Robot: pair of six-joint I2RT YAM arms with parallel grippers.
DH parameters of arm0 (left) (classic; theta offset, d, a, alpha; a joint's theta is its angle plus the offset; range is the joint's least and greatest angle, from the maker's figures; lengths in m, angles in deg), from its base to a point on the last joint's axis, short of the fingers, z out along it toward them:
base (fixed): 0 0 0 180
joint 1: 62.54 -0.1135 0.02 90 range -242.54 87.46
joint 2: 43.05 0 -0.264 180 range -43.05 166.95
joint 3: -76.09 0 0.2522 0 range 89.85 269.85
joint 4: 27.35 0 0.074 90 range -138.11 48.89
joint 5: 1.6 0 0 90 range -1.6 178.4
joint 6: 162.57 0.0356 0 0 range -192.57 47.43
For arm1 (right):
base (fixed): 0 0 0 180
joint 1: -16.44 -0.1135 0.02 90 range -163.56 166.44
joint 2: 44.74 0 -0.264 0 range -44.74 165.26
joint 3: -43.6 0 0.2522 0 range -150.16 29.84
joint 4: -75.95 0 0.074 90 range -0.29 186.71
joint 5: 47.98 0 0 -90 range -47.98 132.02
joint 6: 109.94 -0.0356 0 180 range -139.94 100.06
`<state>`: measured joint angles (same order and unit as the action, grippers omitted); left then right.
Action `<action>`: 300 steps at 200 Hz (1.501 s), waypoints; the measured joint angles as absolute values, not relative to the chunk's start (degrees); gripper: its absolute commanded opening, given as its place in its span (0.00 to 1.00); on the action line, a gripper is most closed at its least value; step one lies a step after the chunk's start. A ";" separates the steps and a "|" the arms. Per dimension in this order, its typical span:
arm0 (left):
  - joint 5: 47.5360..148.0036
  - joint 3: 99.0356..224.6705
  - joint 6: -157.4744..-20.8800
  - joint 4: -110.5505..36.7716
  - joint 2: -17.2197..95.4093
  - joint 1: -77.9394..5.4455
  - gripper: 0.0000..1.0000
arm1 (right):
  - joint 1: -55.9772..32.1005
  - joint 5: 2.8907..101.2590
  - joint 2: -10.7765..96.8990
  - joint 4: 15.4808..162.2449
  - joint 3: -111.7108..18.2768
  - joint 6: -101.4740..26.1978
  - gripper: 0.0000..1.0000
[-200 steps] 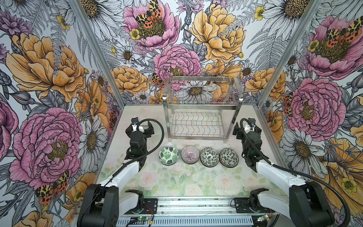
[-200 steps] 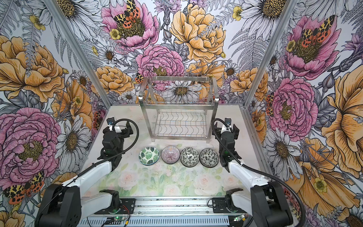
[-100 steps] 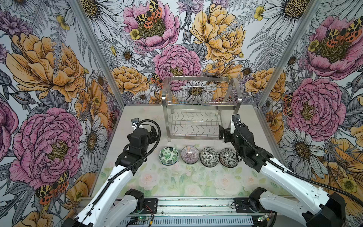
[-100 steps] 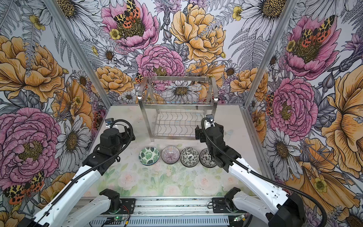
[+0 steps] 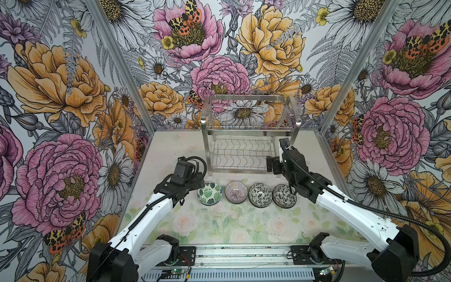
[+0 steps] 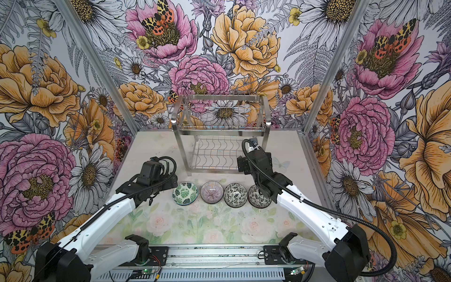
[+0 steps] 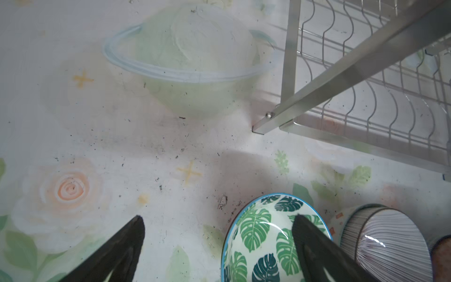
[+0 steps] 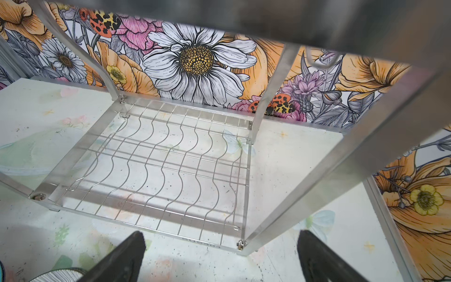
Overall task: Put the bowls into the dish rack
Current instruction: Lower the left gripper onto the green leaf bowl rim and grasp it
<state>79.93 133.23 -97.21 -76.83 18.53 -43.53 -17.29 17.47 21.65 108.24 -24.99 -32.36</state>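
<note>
We're wide open and empty on both sides. The left end effector (image 7: 217,217) frames the green-leaf bowl (image 7: 256,229) rim, lower right. Four bowls (image 5: 236,191) line the tabletop (image 5: 219,227) below the bare dish rack (image 5: 246,97). A shallow pinch could slip on the glaze, and the right end effector (image 8: 220,233) may clip the rack leg (image 8: 336,166).

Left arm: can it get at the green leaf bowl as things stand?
Probably yes. The left gripper is open and looks to straddle the rim of the green leaf bowl on the arm's side, with nothing between them. The striped bowl crowds only the far side.
</note>
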 measured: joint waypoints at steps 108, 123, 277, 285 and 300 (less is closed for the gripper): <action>81.17 131.35 -99.99 -77.77 25.86 -39.12 0.47 | -17.29 17.84 21.85 108.81 -24.97 -32.54 1.00; 81.00 131.35 -100.14 -77.80 26.07 -39.03 0.42 | -17.29 17.84 21.83 108.81 -24.97 -32.56 1.00; 79.25 131.37 -99.68 -77.75 27.93 -38.77 0.14 | -17.29 17.82 21.83 108.78 -23.33 -32.58 1.00; 79.27 131.37 -99.60 -77.75 27.91 -38.75 0.11 | -17.29 17.82 21.80 108.81 -23.18 -32.58 1.00; 79.32 131.39 -99.73 -77.23 27.63 -38.75 0.07 | -17.29 17.82 21.83 108.81 -22.92 -32.58 1.00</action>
